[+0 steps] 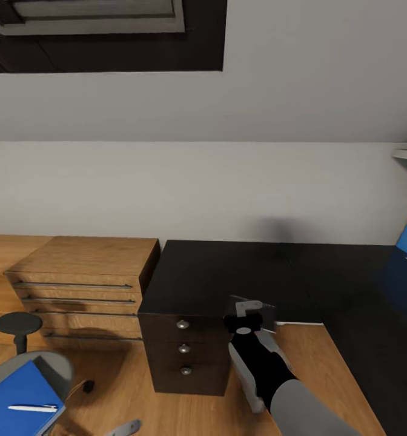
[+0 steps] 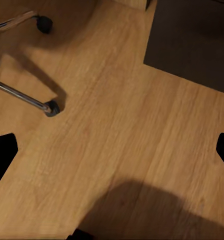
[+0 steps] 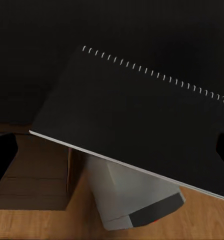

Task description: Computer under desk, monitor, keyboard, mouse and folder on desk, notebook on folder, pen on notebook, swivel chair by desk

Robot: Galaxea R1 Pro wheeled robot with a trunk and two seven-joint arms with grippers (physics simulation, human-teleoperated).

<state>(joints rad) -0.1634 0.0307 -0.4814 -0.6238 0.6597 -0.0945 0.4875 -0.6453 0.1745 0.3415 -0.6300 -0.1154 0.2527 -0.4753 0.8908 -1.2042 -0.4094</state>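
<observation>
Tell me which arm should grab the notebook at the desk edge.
Right. The right pincer, open, hangs over the dark spiral-bound notebook on the glossy black desk; the left pincer faces oak floor by chrome chair legs.

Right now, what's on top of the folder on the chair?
A white pen lies on the blue folder on the swivel chair. No notebook there; the folder's near edge is cut off.

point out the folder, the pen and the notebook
folder (image 1: 13, 393), head view, bare blue cover beside the pen
pen (image 1: 33, 408), head view, middle of the white barrel
notebook (image 3: 137, 117), right wrist view, centre of the dark cover below the spiral binding
</observation>
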